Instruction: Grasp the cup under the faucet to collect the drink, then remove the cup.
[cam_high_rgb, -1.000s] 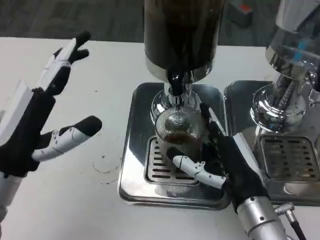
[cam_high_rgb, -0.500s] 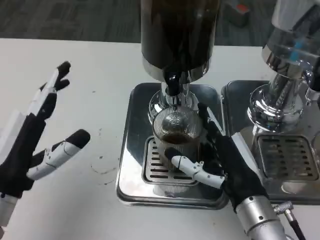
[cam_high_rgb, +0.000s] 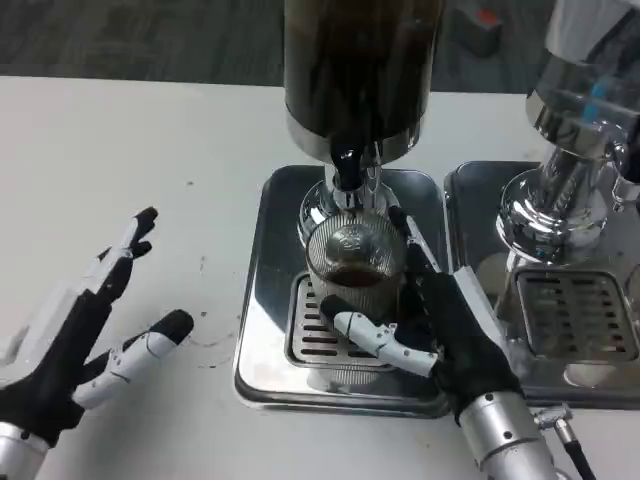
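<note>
Left hand (cam_high_rgb: 75, 345): spread wide over the white table (cam_high_rgb: 130, 180), holding nothing, well left of the cup. Right hand (cam_high_rgb: 440, 325): open around the ribbed clear glass cup (cam_high_rgb: 355, 265) from its right, not yet gripping it. Cup upright on the slotted steel drip tray (cam_high_rgb: 262, 330), directly beneath the black faucet (cam_high_rgb: 346, 165) of the dark drink dispenser (cam_high_rgb: 358, 70), some brown liquid inside.
</note>
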